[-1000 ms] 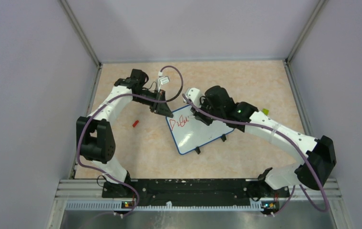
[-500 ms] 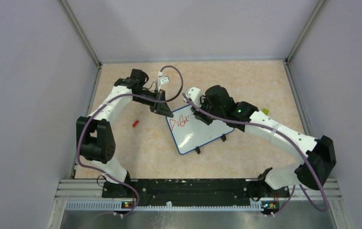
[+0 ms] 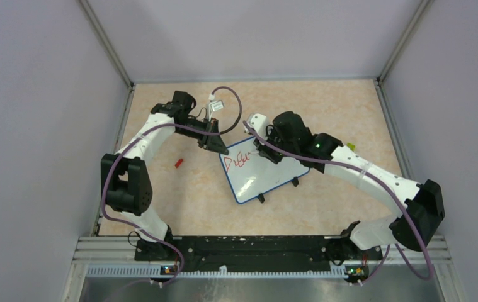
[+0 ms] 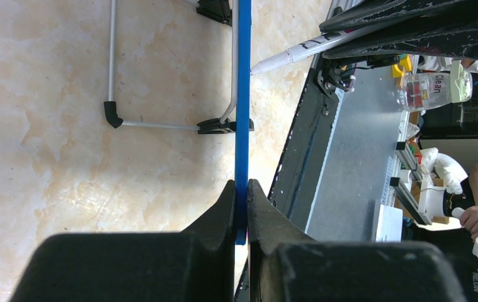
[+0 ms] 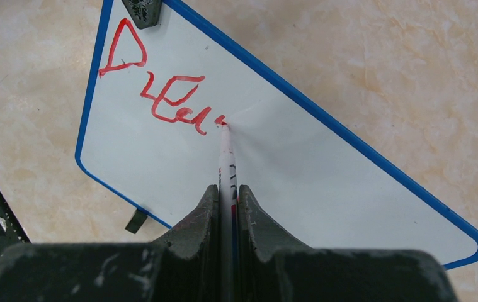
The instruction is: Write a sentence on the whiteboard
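My right claw (image 5: 227, 192) is clenched on the white marker pen (image 5: 226, 157), with the tip touching the whiteboard (image 5: 324, 182) right at the end of the red writing (image 5: 160, 94). Legible: a big "D", then a few scrawled letters I can't read cleanly, on one line in the board's upper left. My left claw (image 4: 241, 187) is pinched on the board's blue rim (image 4: 243, 94) at the far-left corner. One fingertip (image 5: 143, 9) pokes into the right wrist view just above the "D". The board sits mid-table between my arms, skewed to the table (image 3: 324, 107) edges, with two black feet (image 3: 262, 198) along its near side. The left wrist view gets the board edge-on, so no writing shows there, only the wire stand (image 4: 160, 124) behind it. In the top view my right wrist covers the pen and the board's far-right part. Further out, a small red object (image 3: 177, 163) lies left of the board, well apart. A yellow-green bit (image 3: 351, 146) beside my right forearm is too small to identify.
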You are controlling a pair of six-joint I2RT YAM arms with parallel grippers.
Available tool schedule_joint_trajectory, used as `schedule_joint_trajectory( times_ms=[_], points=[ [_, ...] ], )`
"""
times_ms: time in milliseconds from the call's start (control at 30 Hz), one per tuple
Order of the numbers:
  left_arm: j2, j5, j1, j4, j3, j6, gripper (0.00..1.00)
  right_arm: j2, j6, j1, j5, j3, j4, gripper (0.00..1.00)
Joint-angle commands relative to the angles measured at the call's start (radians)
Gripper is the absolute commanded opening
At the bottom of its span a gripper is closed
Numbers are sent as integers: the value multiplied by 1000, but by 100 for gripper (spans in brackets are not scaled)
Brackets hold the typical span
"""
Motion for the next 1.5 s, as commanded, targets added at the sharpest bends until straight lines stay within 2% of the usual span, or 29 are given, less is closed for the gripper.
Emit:
schedule_joint_trajectory(
  times_ms=[0,333,767,1167,1467],
  points=[
    [-13,13,-11,-8,-6,-1,0,-39,2,-19,0,-22,19,0],
    [-15,13,-11,-8,-7,-1,0,-42,5,8,-13,-38,12,0],
    [-19,12,-11,-7,-8,-2,0,-5,-3,-26,29,64,35,0],
    [-15,17,-11,-6,-8,-1,0,-43,-14,-29,43,-21,4,0],
    [-18,12,-11,-5,-14,2,0,-62,4,-22,-6,-78,-4,0]
  ],
)
